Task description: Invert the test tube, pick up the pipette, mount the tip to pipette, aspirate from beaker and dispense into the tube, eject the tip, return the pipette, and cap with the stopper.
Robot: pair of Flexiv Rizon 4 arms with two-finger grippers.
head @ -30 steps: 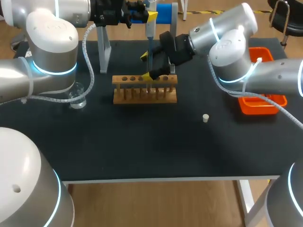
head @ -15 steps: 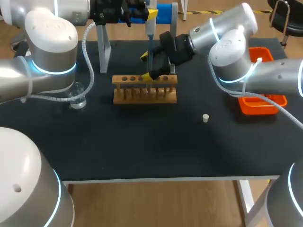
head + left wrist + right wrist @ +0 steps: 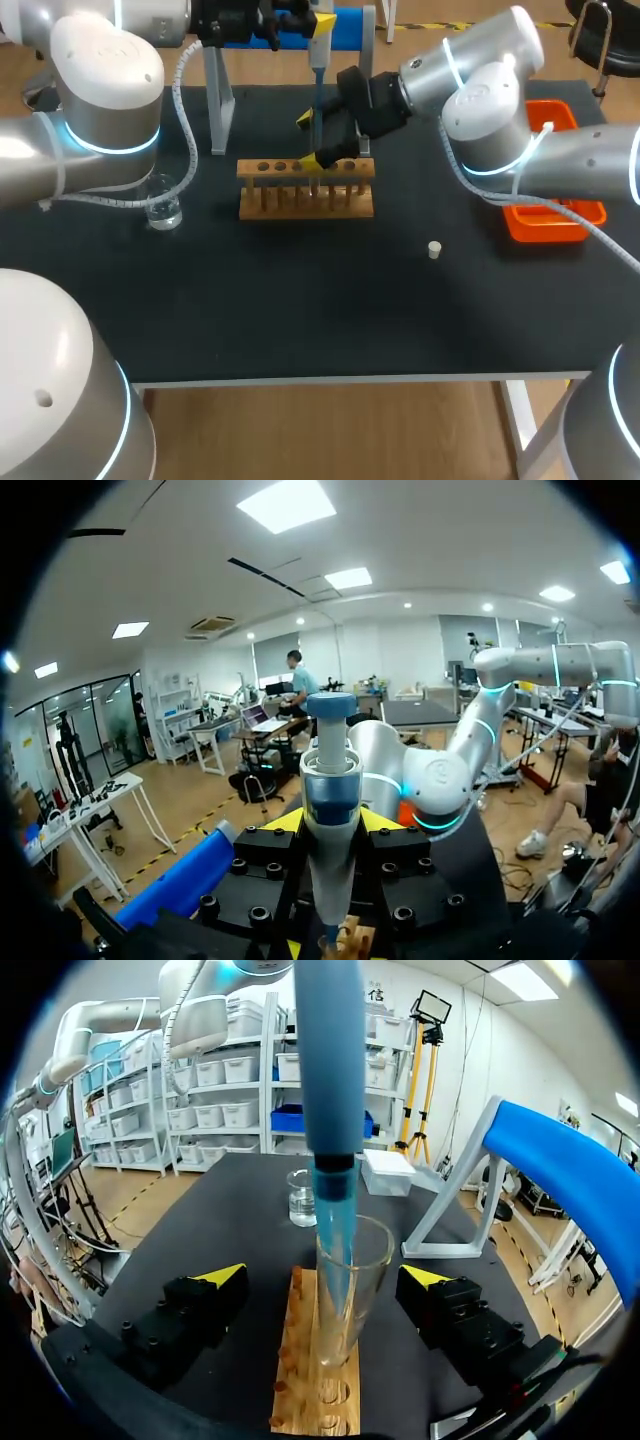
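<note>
Left gripper (image 3: 331, 825) clamps the blue pipette (image 3: 330, 1060), upper centre. Its tip sits inside the clear glass test tube (image 3: 370, 1270) in the wooden rack (image 3: 305, 200). Right gripper (image 3: 330, 1275) wide, straddling tube.

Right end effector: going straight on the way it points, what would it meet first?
Most likely the test tube in the rack, pipette tip inside it, roughly between the right end effector's open fingers; depth is unclear.

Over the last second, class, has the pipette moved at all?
Yes. The pipette has shifted slightly up the head view, away from the wooden rack, which stayed put; its tip is still inside the test tube.
</note>
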